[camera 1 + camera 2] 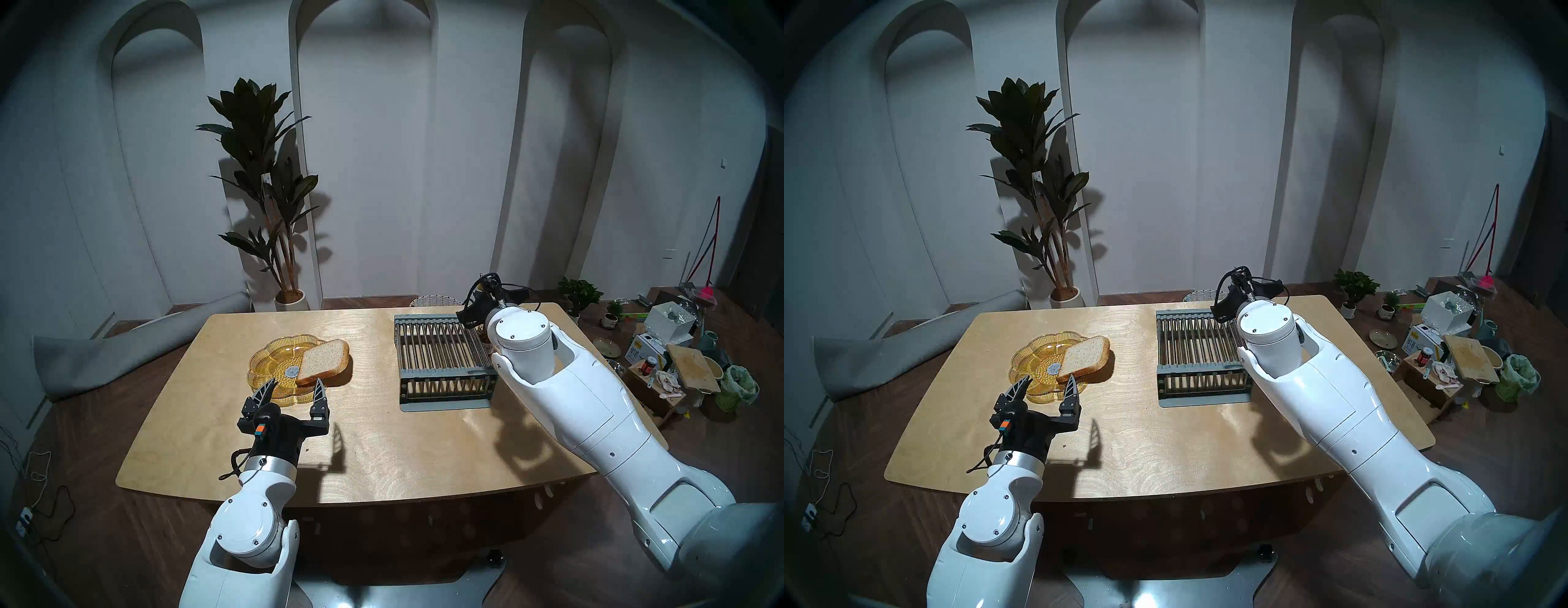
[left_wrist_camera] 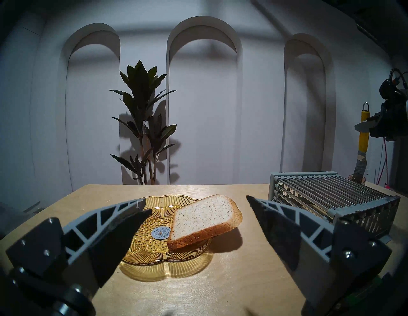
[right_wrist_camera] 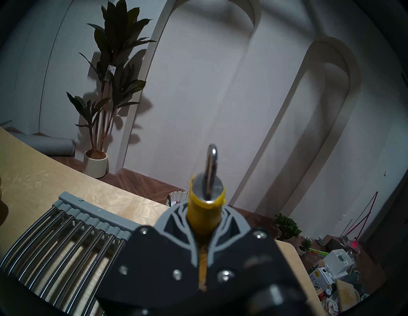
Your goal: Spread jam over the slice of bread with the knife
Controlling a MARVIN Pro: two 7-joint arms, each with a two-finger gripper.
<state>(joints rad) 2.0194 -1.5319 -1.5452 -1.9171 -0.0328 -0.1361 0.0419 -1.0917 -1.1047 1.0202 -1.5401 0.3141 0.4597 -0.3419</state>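
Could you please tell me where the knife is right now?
The knife hangs blade-down in the right claw, at the left wrist view's right edge, just behind the grey rack.
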